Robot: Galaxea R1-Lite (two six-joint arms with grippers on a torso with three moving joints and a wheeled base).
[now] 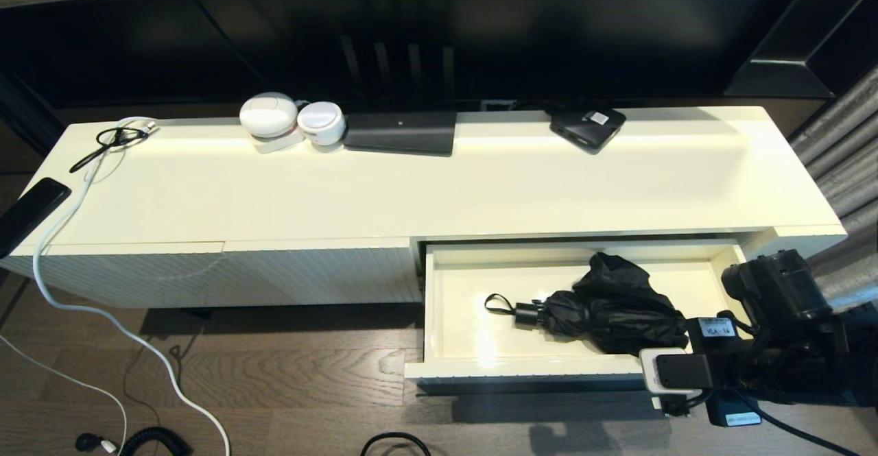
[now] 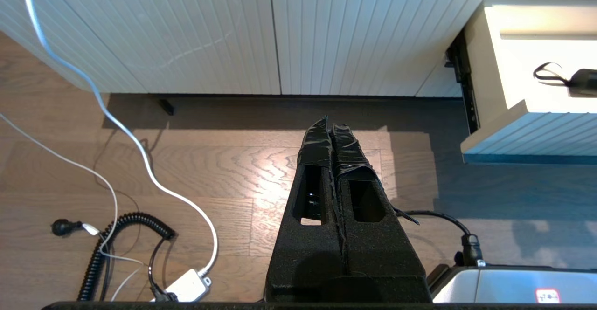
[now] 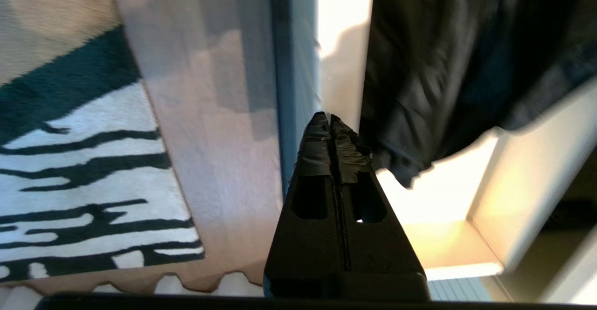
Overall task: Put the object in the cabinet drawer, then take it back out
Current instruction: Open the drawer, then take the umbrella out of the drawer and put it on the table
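The cabinet drawer stands pulled out at the cabinet's right end, its cream inside showing. In it lies the black umbrella, rumpled fabric to the right, short handle and wrist loop pointing left. My right arm is at the drawer's front right corner. In the right wrist view my right gripper is shut and empty, its tips at the drawer's front wall beside the umbrella's fabric, apart from it. The left gripper hangs shut over the floor, left of the drawer. The drawer's handle bar is hidden.
On the cabinet top stand two white round devices, a flat black slab and a black box with a white label. Ribbed panels close the left half. Cables trail over the wooden floor; a striped rug lies nearby.
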